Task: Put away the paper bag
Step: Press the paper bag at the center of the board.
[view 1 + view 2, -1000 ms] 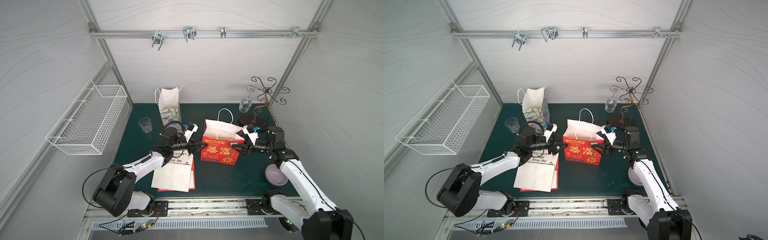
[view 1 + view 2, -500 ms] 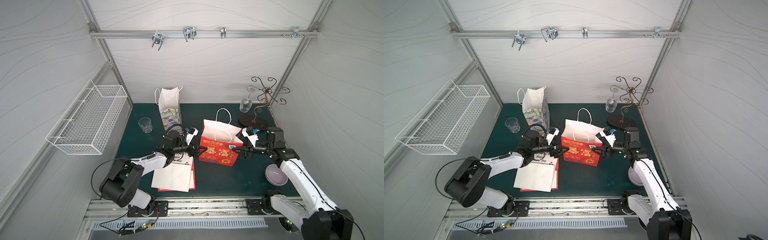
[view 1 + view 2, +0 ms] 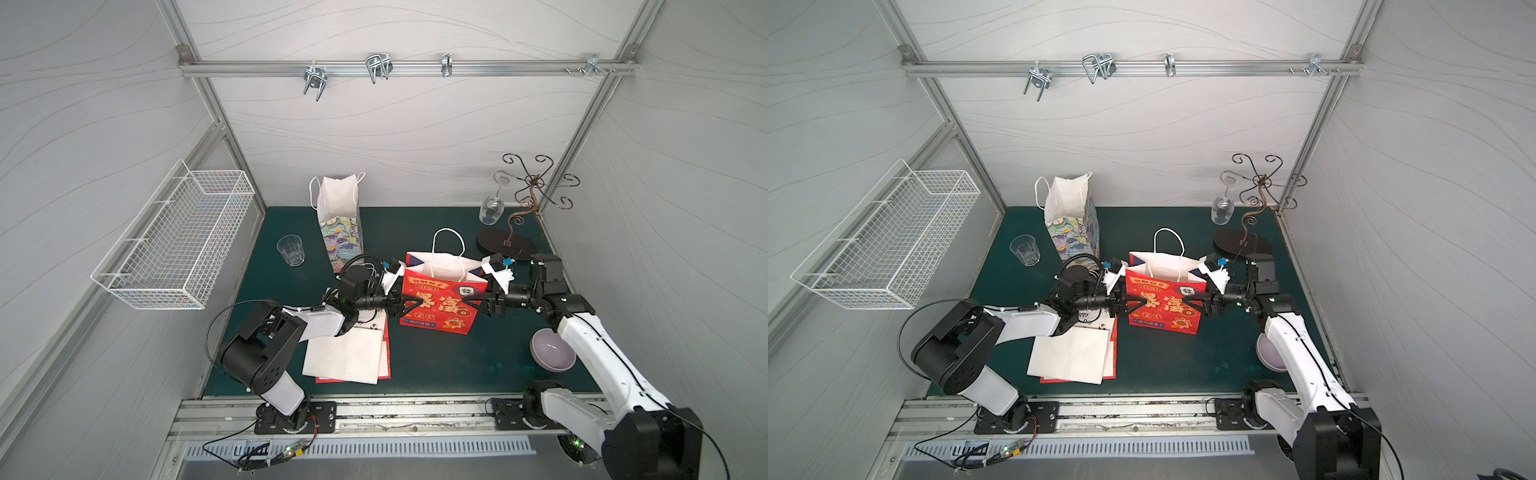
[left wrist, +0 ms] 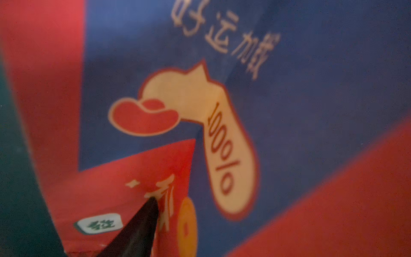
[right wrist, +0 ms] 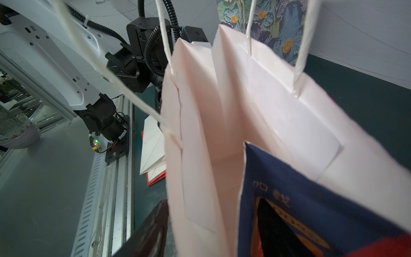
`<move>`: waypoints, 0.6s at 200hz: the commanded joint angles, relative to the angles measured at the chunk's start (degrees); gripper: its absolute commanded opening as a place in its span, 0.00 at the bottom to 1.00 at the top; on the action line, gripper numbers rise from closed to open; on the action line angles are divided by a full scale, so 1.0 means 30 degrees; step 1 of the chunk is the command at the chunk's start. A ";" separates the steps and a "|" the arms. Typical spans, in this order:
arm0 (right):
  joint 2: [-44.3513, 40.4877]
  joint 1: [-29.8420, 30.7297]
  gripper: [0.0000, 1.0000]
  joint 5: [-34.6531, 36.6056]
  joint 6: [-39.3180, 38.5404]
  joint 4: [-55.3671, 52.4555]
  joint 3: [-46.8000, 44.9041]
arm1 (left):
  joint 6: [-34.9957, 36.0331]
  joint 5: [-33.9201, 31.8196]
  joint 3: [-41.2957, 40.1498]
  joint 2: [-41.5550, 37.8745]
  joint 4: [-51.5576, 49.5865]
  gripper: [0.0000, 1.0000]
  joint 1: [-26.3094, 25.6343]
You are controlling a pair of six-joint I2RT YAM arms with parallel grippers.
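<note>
A wire basket (image 3: 174,249) hangs on the wall well out beyond the left pincer (image 3: 411,306). A pile of flattened bags (image 3: 345,359) lies on the desk (image 3: 436,374) to the near side of and beneath that pincer. Its jaws are held apart at one end panel of the paper bag (image 3: 442,309). In the left wrist view one fingertip (image 4: 142,222) is seen against the creased blue end panel, and nothing is clamped. The paper bag stands upright and open-mouthed on the desk directly between the two pincers, and it is met by both. At its other end the right pincer (image 3: 469,303) is likewise spread. In the right wrist view what appears to be one finger (image 5: 275,233) lies on the blue end panel, which is folded inward. The other finger (image 5: 146,233) is outside the front wall, so that wall is straddled rather than gripped, as far as can be told. A bowl (image 3: 552,355) sits to the near side of the right pincer, near its arm. The step in hand is judged to be the collapsing of the bag. Next, both end panels would need to be pushed inward evenly along their creases until front and back meet. The bag could then be laid flat, probably on the pile.
</note>
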 commanded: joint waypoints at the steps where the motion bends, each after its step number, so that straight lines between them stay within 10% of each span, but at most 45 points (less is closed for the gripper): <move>1: -0.0105 0.0215 0.63 -0.0502 -0.0487 -0.0261 -0.0041 | -0.0442 0.0140 0.0458 -0.0655 0.2526 0.63 -0.0084; 120: -0.0843 0.1017 0.60 0.0613 -0.1843 -0.1782 -0.0046 | 0.1463 0.0132 0.1561 -0.3424 -0.0242 0.29 0.0102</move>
